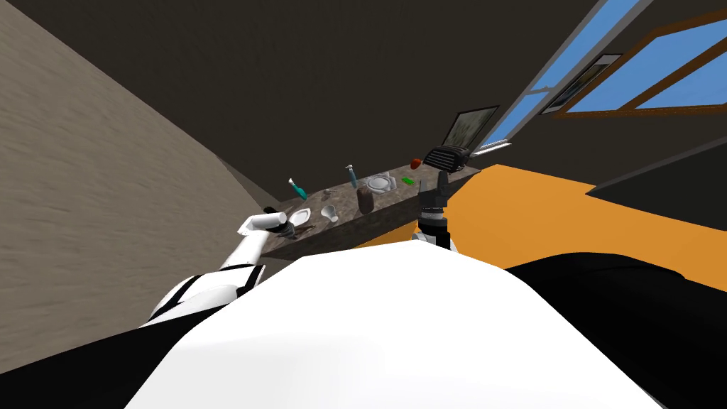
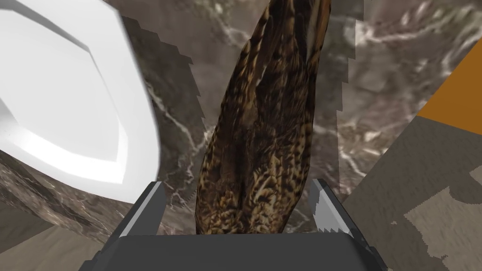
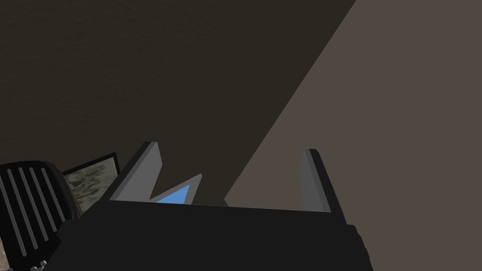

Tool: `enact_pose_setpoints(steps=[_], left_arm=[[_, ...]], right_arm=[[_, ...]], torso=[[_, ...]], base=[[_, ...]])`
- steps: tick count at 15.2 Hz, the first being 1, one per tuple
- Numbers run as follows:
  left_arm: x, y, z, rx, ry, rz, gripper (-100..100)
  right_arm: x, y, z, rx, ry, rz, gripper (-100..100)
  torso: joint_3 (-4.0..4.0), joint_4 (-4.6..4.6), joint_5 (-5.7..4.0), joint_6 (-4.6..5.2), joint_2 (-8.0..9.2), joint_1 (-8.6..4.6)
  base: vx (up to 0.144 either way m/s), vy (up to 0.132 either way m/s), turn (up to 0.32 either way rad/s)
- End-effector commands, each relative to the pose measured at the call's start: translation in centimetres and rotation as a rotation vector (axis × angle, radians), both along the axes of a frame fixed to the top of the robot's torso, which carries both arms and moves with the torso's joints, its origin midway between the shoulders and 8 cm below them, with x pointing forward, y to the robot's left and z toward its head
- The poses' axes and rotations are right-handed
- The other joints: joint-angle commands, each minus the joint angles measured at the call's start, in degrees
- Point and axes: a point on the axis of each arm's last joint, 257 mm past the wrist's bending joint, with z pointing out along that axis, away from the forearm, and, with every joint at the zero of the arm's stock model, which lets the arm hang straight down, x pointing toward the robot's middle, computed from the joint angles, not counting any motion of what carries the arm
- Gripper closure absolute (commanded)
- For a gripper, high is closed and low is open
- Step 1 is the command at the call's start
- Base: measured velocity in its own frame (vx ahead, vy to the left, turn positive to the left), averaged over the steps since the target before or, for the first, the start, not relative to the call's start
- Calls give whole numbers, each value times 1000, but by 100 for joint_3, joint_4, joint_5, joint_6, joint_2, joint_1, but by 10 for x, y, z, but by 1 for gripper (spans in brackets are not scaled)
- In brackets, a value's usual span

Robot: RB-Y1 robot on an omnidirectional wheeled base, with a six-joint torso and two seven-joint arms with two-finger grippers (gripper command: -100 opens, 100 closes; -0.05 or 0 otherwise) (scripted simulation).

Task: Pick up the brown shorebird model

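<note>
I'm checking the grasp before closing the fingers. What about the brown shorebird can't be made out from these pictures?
- Shorebird model: far end cut off by the left wrist view's edge; near end hidden behind the left gripper's dark body.
- Head view: the bird is too small to read.
- White dish beside it: cut off by the same edge.

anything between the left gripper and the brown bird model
Nothing visible: the brown bird model lies on the marbled counter between the left gripper's open fingers. The white dish sits beside it, outside them.
</note>
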Motion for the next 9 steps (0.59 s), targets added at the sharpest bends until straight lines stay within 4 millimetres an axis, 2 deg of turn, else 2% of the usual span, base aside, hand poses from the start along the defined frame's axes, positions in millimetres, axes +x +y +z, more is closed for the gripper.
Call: enact_pose_setpoints(steps=[1, 2, 3, 5, 6, 7, 9], left_arm=[[10, -18, -10, -5, 16, 8, -100], [23, -23, -2, -7, -5, -1, -100], [19, -34, -17, -7, 32, 14, -100], [42, -45, -5, -8, -3, -5, -100], [42, -45, -5, -8, -3, -5, -100], [45, -61, -16, -5, 27, -1, -100], [61, -67, -5, -5, 0, -13, -100]], right_arm=[[0, 0, 0, 0, 0, 0, 0], [0, 0, 0, 0, 0, 0, 0], [0, 0, 0, 0, 0, 0, 0], [0, 0, 0, 0, 0, 0, 0], [0, 0, 0, 0, 0, 0, 0], [0, 0, 0, 0, 0, 0, 0], [0, 0, 0, 0, 0, 0, 0]], torso=[[0, 0, 0, 0, 0, 0], [-5, -11, 17, -8, 2, 19], [-10, -16, 24, -11, -6, 25], [-19, -30, 41, -17, -9, 37], [-21, -31, 41, -17, -13, 33], [-26, -32, 39, -17, -22, 22], [-28, -37, 45, -17, -20, 32]], base=[[-122, 150, -22], [-96, 109, 2], [-92, 111, 15], [-95, 104, 2], [-51, 47, -2], [-66, 82, 13], [-76, 93, -6]])
